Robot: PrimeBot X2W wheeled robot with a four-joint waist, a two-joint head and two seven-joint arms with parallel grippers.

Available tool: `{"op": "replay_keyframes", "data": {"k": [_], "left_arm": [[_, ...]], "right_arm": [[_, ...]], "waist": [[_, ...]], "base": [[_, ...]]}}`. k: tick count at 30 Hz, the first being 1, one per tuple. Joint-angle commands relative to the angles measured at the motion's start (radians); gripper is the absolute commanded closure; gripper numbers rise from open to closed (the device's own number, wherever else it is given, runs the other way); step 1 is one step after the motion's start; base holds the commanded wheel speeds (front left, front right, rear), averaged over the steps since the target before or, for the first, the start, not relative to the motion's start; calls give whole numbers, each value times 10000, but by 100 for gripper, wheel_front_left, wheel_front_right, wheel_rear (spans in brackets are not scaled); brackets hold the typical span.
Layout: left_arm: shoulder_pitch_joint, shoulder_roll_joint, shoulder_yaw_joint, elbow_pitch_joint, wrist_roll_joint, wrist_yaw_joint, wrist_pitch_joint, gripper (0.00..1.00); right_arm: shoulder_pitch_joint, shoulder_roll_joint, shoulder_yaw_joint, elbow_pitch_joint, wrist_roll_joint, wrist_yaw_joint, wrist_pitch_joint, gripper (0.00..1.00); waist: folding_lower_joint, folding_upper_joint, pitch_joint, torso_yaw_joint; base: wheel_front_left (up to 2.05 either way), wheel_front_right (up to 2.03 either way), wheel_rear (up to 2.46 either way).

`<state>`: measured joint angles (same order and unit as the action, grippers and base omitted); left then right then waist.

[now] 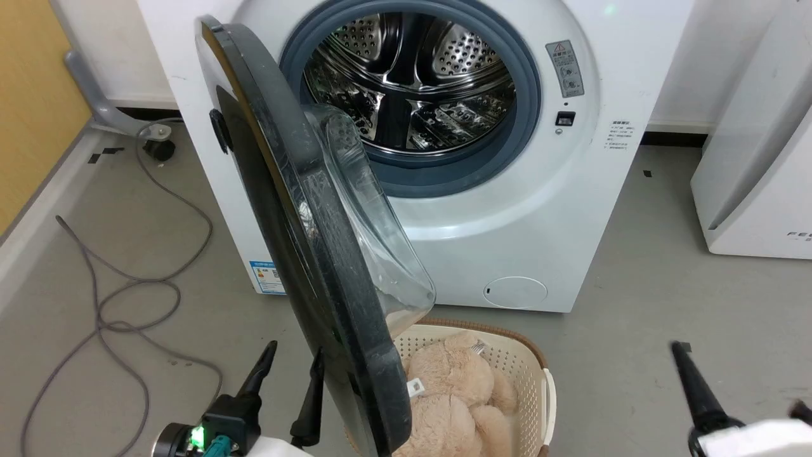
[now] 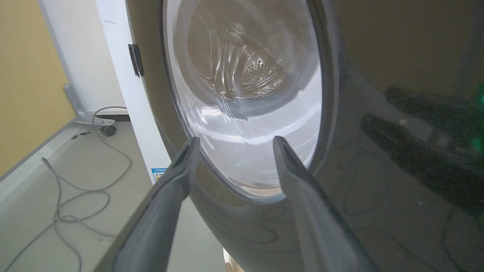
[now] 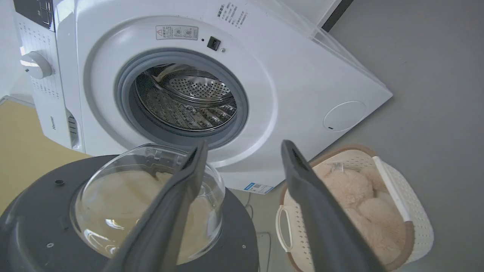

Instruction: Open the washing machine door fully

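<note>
Left gripper [image 1: 295, 350] spread, fingers upward, beside washing machine door [image 1: 323, 254] outer face.

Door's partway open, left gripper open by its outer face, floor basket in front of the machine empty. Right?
Not quite. The basket isn't empty: the head view shows a beige plush toy in it. The rest holds: washing machine door partway open, left gripper open by its outer face.

The head camera looks forward and down at the washer [image 1: 520, 209], with the door [image 1: 317, 254] seen edge-on. The left wrist camera faces the door's outer side from very near. The right wrist camera, rolled sideways, faces its inner side from farther back, sharing the drum [image 1: 406, 82] and basket [image 1: 514, 367] with the head view.
</note>
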<state>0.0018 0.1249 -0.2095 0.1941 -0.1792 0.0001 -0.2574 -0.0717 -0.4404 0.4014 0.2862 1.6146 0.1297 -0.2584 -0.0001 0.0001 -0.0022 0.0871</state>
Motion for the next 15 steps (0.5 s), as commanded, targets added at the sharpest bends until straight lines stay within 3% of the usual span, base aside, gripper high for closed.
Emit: {"op": "replay_keyframes", "data": {"k": [1, 6, 10, 15], "left_arm": [[134, 95, 50, -1, -27, 71, -43, 0], [176, 160, 129, -9, -101, 155, -43, 0], [140, 203, 186, -1, -148, 207, -43, 0], [84, 239, 241, -7, -189, 267, -43, 0]], "right_arm": [[274, 411, -638, 164, -1042, 10, -30, 0], [1079, 1853, -3766, 231, -6502, 10, -32, 0], [1641, 3293, -6063, -1116, -11455, 10, -32, 0], [2058, 3877, -6465, -3360, -14878, 10, 410, 0]], "waist": [[1, -1, -8, -37], [1, -1, 53, -157], [1, -1, 115, -204], [1, -1, 211, -260]], "base": [[0, 0, 0], [0, 0, 0], [0, 0, 0], [0, 0, 0]]}}
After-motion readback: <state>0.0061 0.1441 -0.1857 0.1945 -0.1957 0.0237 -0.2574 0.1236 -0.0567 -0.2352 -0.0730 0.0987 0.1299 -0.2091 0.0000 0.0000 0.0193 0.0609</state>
